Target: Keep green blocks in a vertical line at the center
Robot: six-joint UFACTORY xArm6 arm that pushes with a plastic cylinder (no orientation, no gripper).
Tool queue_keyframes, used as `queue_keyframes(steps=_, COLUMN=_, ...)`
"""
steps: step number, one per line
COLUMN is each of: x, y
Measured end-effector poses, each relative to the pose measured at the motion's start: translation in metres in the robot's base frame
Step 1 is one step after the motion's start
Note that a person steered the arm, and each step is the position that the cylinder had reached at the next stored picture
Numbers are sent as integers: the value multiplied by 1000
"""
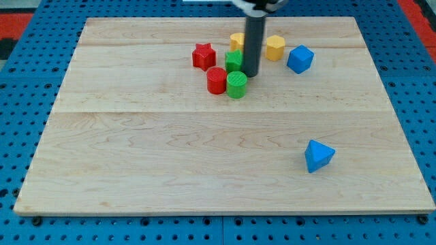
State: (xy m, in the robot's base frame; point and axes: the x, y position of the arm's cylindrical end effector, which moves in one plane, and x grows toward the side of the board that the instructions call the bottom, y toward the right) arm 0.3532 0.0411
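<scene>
A green cylinder (237, 84) stands near the top middle of the board. A second green block (234, 60) sits just above it, partly hidden by my rod; its shape is unclear. My tip (250, 73) touches the board just right of the two green blocks, close to the cylinder's upper right. The two green blocks stand roughly one above the other.
A red cylinder (216, 79) touches the green cylinder's left side. A red star (203, 56) lies upper left. Two yellow blocks (275, 47) (237, 41) sit above. A blue cube (300, 59) is at right, a blue wedge (318, 156) lower right. Wooden board (136, 150).
</scene>
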Motion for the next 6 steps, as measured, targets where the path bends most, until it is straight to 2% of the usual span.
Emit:
queue_keyframes(steps=1, x=21, y=-2)
queue_keyframes(steps=2, x=78, y=-9)
queue_keyframes(steps=3, x=68, y=-20)
queue_keyframes(steps=4, x=64, y=-62)
queue_keyframes(steps=5, x=87, y=-21)
queue_keyframes(steps=6, x=89, y=-11)
